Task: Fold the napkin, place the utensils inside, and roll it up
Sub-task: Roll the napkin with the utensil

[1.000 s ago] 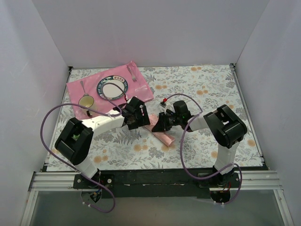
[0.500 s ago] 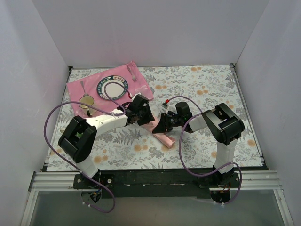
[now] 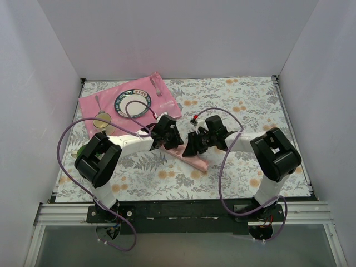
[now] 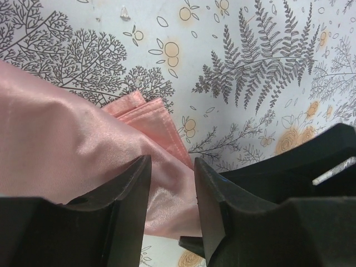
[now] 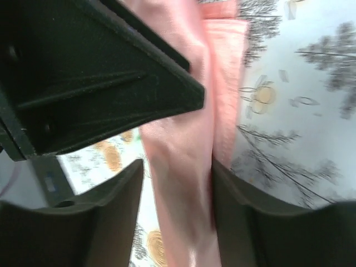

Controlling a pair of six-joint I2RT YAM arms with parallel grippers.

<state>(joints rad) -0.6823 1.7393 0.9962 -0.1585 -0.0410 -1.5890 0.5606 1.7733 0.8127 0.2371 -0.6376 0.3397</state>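
Near the centre of the counter, the napkin lay as a narrow folded strip slanting toward the lower right, with both arms bent over its upper-left end. Within the last second the right jaws had let go. In the right wrist view they stood spread, straddling the strip without squeezing it. The left jaws had meanwhile slid in from the left and narrowed onto a raised fold of cloth, which they appeared to pinch. The grip therefore seemed to have passed from right to left, probably to reset for another turn of rolling. Farther back, at upper left, the mat carried the plate and a spoon. At least one utensil was therefore not yet wrapped, and the task looked far from finished.
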